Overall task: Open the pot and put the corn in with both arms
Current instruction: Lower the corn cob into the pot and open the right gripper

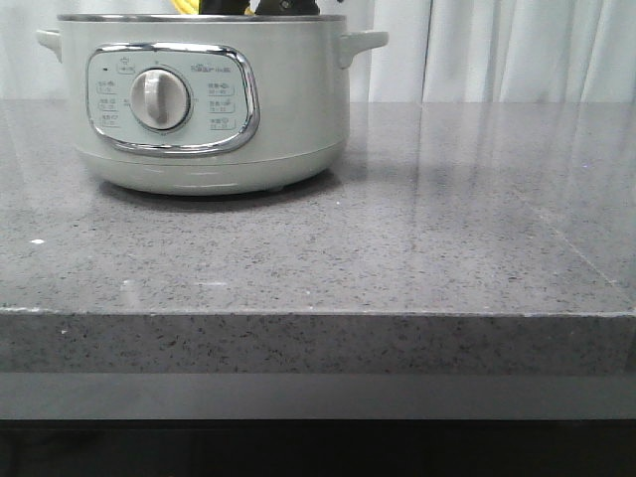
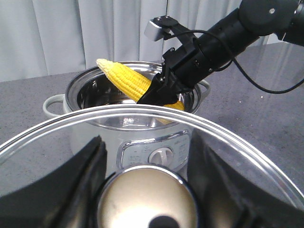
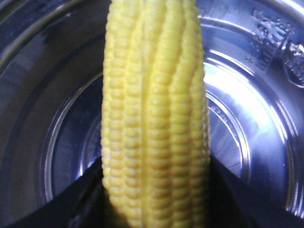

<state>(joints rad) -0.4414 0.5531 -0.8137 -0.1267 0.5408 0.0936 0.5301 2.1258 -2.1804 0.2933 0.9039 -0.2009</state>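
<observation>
The pale green-grey pot (image 1: 214,109) stands open at the counter's back left, its steel inside (image 2: 90,92) bare. My left gripper (image 2: 147,190) is shut on the round metal knob (image 2: 147,202) of the glass lid (image 2: 228,130), holding it raised in front of the pot. My right gripper (image 2: 159,90) is shut on the yellow corn (image 2: 126,80), which slants over the pot's mouth. In the right wrist view the corn (image 3: 154,118) fills the middle between the black fingers (image 3: 228,199), above the pot's shiny floor (image 3: 247,118). The front view shows only a yellow tip (image 1: 185,7) above the rim.
The grey speckled counter (image 1: 447,229) stretches to the right of the pot and ends at a front edge (image 1: 318,313). White curtains (image 1: 517,50) hang behind. The pot's dial (image 1: 160,98) faces forward.
</observation>
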